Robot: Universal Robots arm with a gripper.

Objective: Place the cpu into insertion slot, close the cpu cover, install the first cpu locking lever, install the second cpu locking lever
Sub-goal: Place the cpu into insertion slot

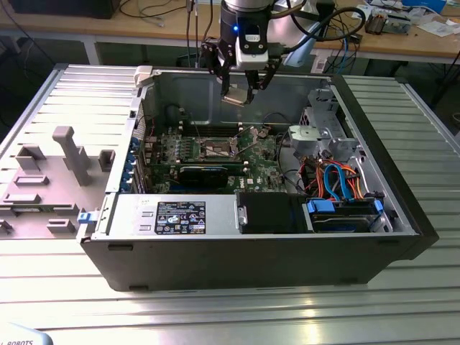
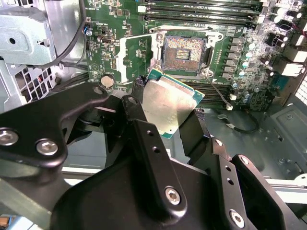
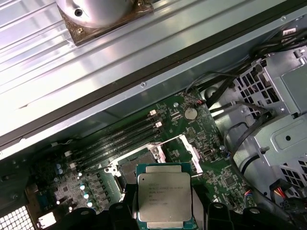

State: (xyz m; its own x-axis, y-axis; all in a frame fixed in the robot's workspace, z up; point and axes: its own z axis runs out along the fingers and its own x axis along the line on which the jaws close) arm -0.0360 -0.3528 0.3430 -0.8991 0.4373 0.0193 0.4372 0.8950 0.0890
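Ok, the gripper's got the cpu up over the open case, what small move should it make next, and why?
Probably shift the gripper across until the cpu sits squarely over the insertion slot, before lowering. In the second wrist view the chip looks offset from the bare socket, and the cpu cover stands open.

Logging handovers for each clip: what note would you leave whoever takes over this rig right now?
Hand: shut on the flat square silver-topped cpu, held in the air above the green circuit board.
Square dark-centred insertion slot: empty, uncovered.
Thin silvery cpu cover frame: swung open beside it.
Done: cpu picked up.
Not done: seating it, closing the cover, either thin metal locking lever.
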